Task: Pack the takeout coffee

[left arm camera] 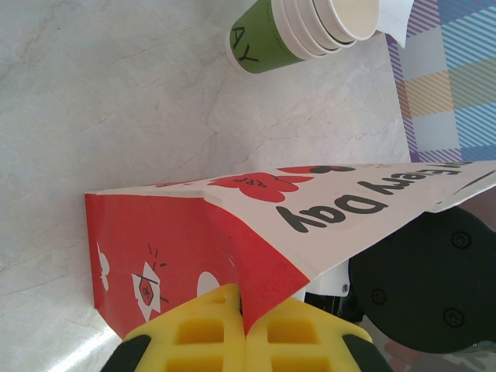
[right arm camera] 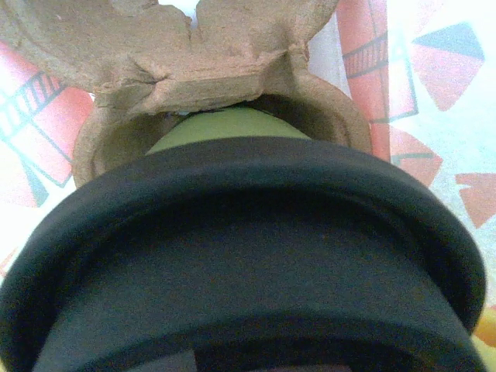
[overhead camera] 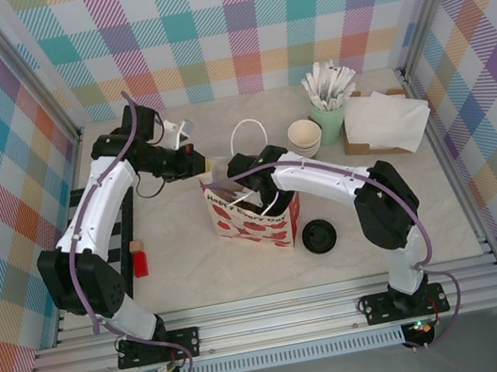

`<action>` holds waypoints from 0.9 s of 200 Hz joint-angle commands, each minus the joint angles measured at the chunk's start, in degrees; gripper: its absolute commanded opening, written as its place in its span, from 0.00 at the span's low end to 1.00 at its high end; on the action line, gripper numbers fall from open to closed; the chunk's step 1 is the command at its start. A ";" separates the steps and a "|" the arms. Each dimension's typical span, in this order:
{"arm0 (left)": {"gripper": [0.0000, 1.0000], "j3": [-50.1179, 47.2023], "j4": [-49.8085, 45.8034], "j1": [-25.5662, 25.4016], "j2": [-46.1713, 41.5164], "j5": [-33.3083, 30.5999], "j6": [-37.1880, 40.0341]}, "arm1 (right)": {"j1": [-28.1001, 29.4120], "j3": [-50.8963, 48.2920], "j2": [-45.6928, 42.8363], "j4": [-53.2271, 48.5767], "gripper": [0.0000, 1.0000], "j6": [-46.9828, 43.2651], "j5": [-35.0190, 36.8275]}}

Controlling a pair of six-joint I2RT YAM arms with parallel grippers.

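Here, right tool (overhead camera: 253, 200) grips small green black-lidded paper cup (right arm camera: 240, 232) inside red-and-white paper bag (left arm camera: 178, 240) on pale surface (left arm camera: 116, 93); left tool (left arm camera: 246, 329) pinches its edge.

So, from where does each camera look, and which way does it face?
Top external: above and behind, facing down at the table; left arm, right arm show.
Left wrist: facing along the left gripper, shut on the paper bag.
Right wrist: inside the bag, facing the lidded takeout coffee.
Shared: the bag, in top external and left wrist.
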 commanded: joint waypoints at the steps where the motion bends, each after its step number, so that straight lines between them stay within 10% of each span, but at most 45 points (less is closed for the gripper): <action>1: 0.00 -0.58 0.44 0.66 -1.39 0.33 -0.65 | 0.00 -6.52 13.56 3.42 0.30 -0.07 -8.67; 180: 0.00 -0.62 0.35 0.67 -1.30 0.33 -0.60 | -0.01 -5.37 13.91 3.23 0.30 -0.50 -8.76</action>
